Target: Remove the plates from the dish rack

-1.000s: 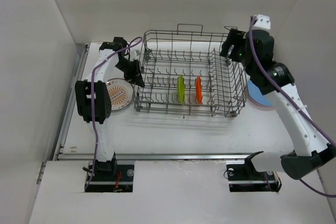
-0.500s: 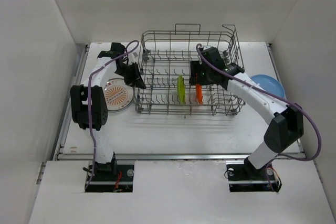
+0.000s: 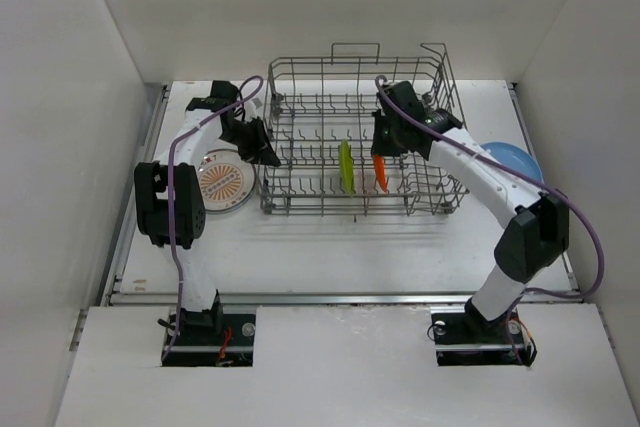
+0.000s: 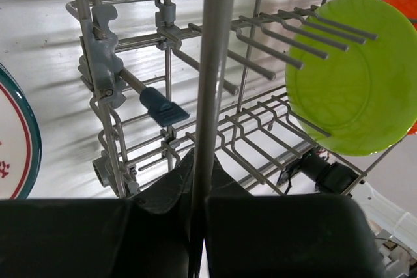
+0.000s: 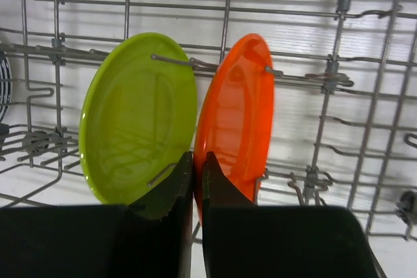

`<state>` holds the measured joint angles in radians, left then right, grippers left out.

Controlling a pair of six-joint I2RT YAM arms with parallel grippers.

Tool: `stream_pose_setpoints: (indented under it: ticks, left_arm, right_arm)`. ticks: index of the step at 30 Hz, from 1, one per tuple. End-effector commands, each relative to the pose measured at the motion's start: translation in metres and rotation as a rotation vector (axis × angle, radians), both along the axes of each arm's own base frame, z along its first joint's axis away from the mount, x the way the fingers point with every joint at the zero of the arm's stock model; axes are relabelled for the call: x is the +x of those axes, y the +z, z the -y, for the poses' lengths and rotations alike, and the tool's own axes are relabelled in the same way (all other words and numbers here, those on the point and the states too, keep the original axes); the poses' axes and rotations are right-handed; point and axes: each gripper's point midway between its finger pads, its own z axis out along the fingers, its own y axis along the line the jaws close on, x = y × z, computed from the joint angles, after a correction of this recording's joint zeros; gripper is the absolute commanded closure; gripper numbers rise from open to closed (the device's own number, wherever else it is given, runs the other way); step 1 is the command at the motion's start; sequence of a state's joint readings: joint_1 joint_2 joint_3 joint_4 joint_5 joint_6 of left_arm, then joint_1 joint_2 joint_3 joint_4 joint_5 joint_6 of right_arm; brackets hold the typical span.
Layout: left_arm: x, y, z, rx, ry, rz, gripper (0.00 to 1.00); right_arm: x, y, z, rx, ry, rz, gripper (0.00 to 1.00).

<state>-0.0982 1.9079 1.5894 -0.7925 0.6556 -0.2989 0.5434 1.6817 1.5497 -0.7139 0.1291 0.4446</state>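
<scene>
Right claw (image 5: 197, 159) has swung into the dish rack (image 3: 310, 132), pinching the orange plate (image 5: 241, 109) (by its rim).

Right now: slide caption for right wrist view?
Right gripper jaws shut on rim of the orange plate, lime green plate beside it, in the dish rack.

Top view: bright, even, diffuse light off the white walls (image 3: 60, 147); only soft shadow under the dish rack (image 3: 310, 209) on the table (image 3: 330, 252). Left wrist: streaky glare on the table, left hand (image 4: 199, 187) dark and blurred up close. Right wrist: orange plate (image 5: 238, 115) sharp with mild sheen, right hand (image 5: 197, 174) dark, soft.
</scene>
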Motion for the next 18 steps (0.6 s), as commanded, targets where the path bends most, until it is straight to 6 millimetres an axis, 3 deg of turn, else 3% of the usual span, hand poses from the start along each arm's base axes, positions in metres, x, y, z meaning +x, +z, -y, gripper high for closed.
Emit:
stream_pose_setpoints:
  ticks: [1,3,6,10,12,13,15,16,18]
  left_arm:
    - [-0.002,0.015,-0.002,-0.026,0.134,-0.085,1.0]
    - [0.004,0.022,-0.001,-0.027,0.134,-0.079,1.0]
    - [0.016,0.024,0.0,-0.03,0.104,-0.058,1.0]
    - [0.031,0.014,-0.007,0.031,0.079,-0.054,1.0]
    - [0.035,0.011,-0.008,0.043,0.075,-0.048,1.0]
    - [0.038,0.008,-0.008,0.043,0.075,-0.049,1.0]
    - [0.044,0.011,-0.008,0.043,0.075,-0.042,1.0]
    - [0.047,0.014,-0.007,0.041,0.075,-0.03,1.0]
    - [0.047,0.01,-0.009,0.052,0.078,-0.044,1.0]
  right_arm:
    - [0.015,0.077,-0.008,0.046,0.041,0.19,1.0]
    - [0.015,0.127,-0.007,0.081,0.03,0.302,1.0]
    - [0.008,0.168,-0.004,0.085,0.009,0.412,1.0]
    - [-0.011,0.187,-0.008,0.071,0.013,0.476,1.0]
    - [-0.022,0.189,-0.008,0.033,0.023,0.492,1.0]
    - [-0.036,0.188,-0.017,0.021,0.061,0.492,1.0]
    - [-0.056,0.175,-0.021,-0.027,0.096,0.455,1.0]
    - [-0.071,0.155,-0.034,-0.061,0.153,0.417,1.0]
    - [-0.096,0.135,-0.045,-0.07,0.201,0.356,1.0]
